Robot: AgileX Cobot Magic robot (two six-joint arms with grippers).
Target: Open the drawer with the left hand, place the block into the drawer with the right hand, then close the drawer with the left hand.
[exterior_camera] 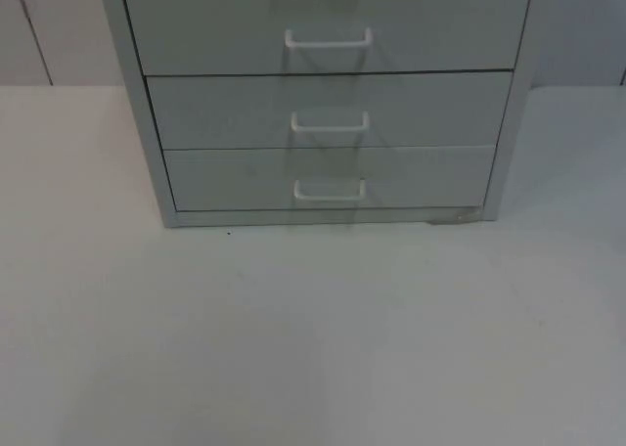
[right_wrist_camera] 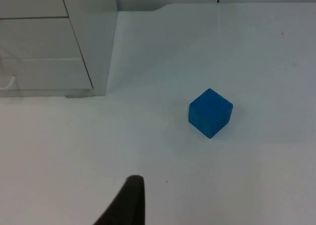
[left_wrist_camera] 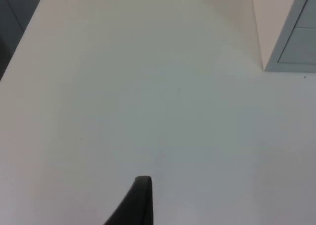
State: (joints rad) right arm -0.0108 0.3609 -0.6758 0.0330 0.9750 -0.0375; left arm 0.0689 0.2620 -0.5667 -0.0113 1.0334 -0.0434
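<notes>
Drawers: three, all closed, in grey cabinet (exterior_camera: 323, 104) at far side of white surface (exterior_camera: 313, 329).
Block: blue block (right_wrist_camera: 210, 113) on surface, right of cabinet, apart from it.
Left pincer (left_wrist_camera: 140, 200): over bare surface; spread or pressed, cannot tell.
Right pincer (right_wrist_camera: 129, 200): near block; cannot tell.

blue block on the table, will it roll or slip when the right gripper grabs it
The blue block is a flat-faced cube resting on the white table, so it will probably slide rather than roll. It looks rigid, with parallel sides that should suit a pinch. Its faces look smooth, so an off-centre grip might twist it.
</notes>
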